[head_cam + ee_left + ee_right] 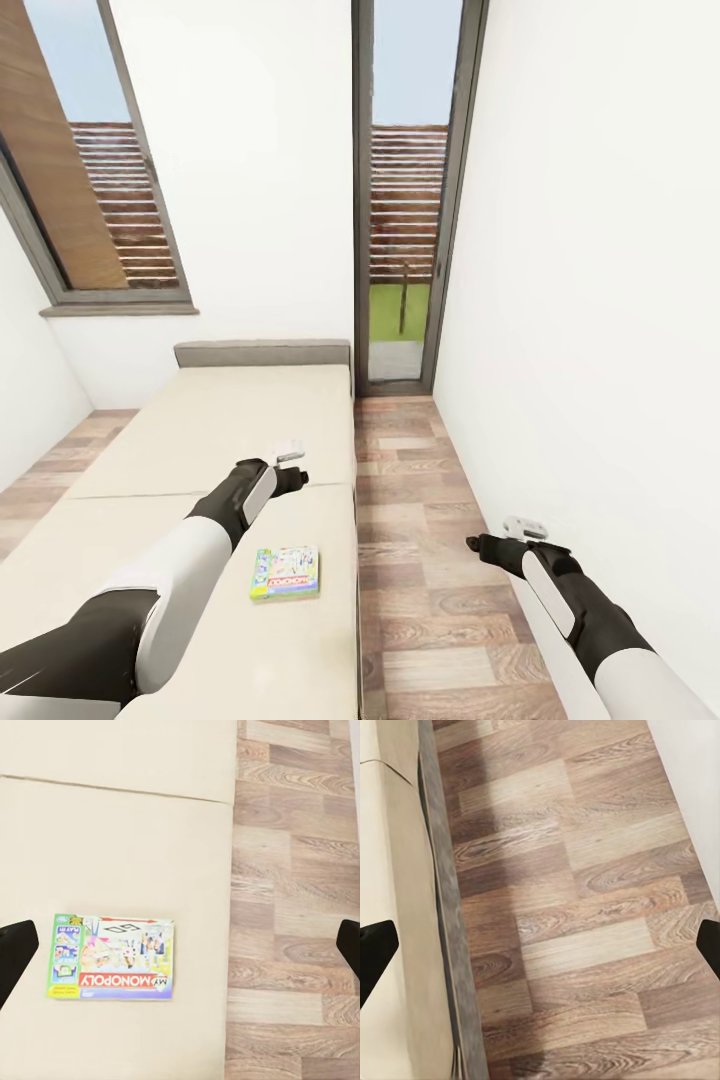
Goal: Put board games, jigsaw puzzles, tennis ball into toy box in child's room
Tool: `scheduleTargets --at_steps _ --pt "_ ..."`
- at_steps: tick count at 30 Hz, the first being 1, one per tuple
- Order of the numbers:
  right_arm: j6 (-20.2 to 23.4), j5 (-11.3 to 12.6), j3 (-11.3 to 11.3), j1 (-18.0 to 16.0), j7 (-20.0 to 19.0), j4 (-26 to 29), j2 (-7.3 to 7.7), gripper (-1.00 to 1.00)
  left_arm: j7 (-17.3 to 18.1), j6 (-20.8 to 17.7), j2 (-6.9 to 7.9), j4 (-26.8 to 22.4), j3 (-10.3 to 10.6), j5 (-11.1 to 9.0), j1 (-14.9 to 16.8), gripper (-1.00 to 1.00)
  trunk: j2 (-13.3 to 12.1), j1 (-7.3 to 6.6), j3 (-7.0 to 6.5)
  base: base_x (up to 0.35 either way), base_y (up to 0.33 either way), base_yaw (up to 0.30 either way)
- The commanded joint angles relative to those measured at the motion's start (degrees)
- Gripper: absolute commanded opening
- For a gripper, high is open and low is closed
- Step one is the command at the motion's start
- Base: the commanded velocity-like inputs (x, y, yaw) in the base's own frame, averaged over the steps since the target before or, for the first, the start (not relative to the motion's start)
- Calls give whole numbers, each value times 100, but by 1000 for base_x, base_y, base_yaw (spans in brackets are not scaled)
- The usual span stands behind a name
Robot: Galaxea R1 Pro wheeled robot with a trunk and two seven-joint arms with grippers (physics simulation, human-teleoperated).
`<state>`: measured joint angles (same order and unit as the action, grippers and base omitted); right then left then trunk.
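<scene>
A robot reaches over the bed (200,430) in a child's room, its left gripper (290,468) hanging in the air above the beige mattress with both fingers spread wide and nothing between them. The board game (286,572), a green and white box, lies flat on the mattress below the hand and a little back toward the robot's body, close to the bed's floor-side edge. In the left wrist view the box (114,957) sits nearer one dark fingertip (15,952) than the other, so the hand is not yet centred over it.

The step in hand looks to be the pickup of this game. To do it well, the hand likely needs to draw back until the box lies midway between the fingers, then come straight down and close across the box's short side. A flat box on a soft surface may call for pressing lightly into the mattress so the fingers can catch its edges.

The right gripper (480,545) hangs over the wooden floor (420,560) beside the bed, near the white wall (580,300), fingers likewise parted and empty.
</scene>
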<state>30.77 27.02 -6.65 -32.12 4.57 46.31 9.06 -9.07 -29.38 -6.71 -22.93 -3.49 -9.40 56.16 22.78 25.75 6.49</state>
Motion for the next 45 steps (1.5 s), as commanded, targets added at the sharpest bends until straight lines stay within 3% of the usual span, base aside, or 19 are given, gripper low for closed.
scheduleTargets --at_steps 1,14,24,45 --pt "16 58 -28 -5 47 9 8 100 -41 -22 -6 -10 -29 -61 4 100 14 3 23 0 0 0" --pt "17 55 -29 -5 44 9 2 100 -42 10 -6 -10 -29 -56 3 100 14 3 146 0 0 0" --pt "23 49 -29 -5 40 84 7 100 -44 328 -6 -8 -23 -61 3 100 14 3 240 0 0 0" --pt "360 57 -38 157 44 1351 25 100 -42 414 -6 -6 -21 -47 0 100 14 3 439 0 0 0"
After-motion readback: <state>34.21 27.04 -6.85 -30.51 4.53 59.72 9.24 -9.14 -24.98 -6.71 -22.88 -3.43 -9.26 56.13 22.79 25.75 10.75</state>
